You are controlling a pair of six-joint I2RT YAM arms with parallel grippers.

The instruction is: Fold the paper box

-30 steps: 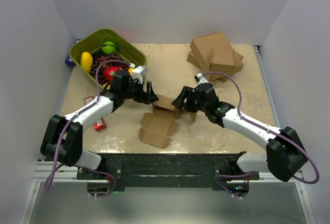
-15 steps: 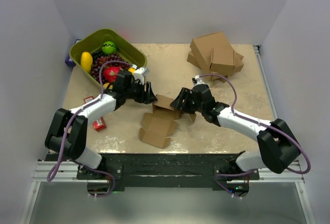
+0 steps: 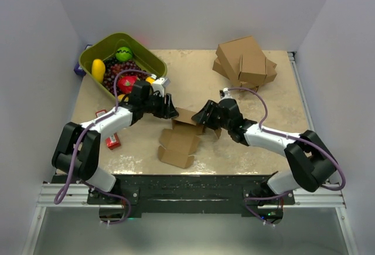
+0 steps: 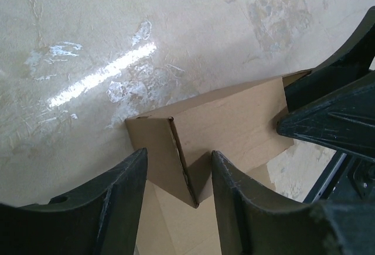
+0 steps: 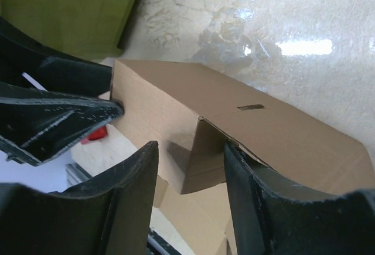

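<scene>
Paper box (image 3: 179,142) at middle of table (image 3: 199,76), back wall raised, left gripper (image 3: 170,109) fingers apart astride its left corner, right gripper (image 3: 203,116) fingers apart astride right fold, neither pinching.

The paper box (image 3: 180,140) is plain kraft brown and unmarked, the same brown as the far-right cartons (image 3: 245,61). The table (image 3: 193,79) is beige with pale mottled blotches. The left pincer (image 3: 171,109) and right pincer (image 3: 200,116) are black, on white arms (image 3: 275,140) with purple cables (image 3: 252,94). The far-left tub (image 3: 146,55) is olive green, with yellow, green, dark purple and red fruit (image 3: 98,68) inside. The near-left packet (image 3: 113,142) is red.
</scene>
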